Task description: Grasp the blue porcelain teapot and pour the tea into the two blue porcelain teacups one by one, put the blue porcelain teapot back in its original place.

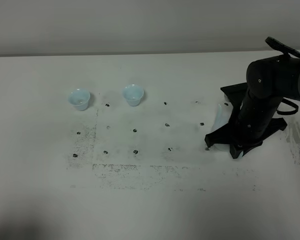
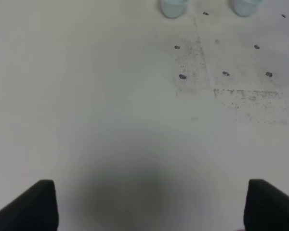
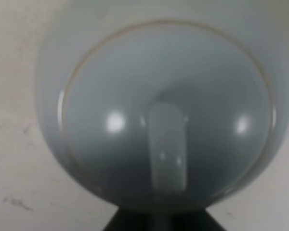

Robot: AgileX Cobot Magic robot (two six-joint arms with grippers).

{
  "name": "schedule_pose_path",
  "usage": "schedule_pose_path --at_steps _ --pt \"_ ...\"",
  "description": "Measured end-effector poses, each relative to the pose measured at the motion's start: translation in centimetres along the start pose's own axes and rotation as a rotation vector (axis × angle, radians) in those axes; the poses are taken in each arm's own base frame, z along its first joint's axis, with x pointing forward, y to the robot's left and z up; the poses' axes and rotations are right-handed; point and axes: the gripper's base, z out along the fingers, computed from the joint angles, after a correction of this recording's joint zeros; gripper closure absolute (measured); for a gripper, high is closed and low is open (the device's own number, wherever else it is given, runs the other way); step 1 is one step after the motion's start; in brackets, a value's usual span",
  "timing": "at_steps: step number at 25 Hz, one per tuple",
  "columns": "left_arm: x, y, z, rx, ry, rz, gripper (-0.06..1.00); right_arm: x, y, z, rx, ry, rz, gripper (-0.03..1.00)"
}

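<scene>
The white table lies bare along its whole near edge and across its left side. Only small black marks and a scuffed patch break the surface in the middle, so there is wide room between the cups and the right side. The right arm stands close to the table's right edge and hides almost all of the blue porcelain teapot, of which only a pale sliver shows on the arm's left. In the right wrist view the pot's round body and lid ring fill the frame. The right gripper has its jaws drawn fully together at the handle, gripping the pot, whose lid is on. The left gripper hovers over bare table with its fingers spread wide, holding and touching nothing. The two blue porcelain teacups stand upright side by side but apart, toward the far left of the table, well away from the teapot. Whether they hold any liquid cannot be told.
</scene>
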Motion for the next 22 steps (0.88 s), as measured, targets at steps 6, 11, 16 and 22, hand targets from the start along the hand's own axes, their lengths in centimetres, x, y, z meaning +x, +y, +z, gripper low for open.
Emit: schedule_pose_path --at_steps 6,11,16,22 --pt "0.0 0.0 0.0 0.000 0.000 0.000 0.20 0.3 -0.4 -2.0 0.052 0.000 -0.046 0.92" --pt "0.0 0.0 0.0 0.000 0.000 0.000 0.20 -1.0 -0.4 -5.1 0.079 -0.018 -0.121 0.92" --pt "0.0 0.0 0.0 0.000 0.000 0.000 0.20 -2.7 1.1 -8.7 0.097 -0.072 -0.235 0.92" --pt "0.0 0.0 0.0 0.000 0.000 0.000 0.20 -5.6 4.5 -10.0 0.101 -0.149 -0.392 0.92"
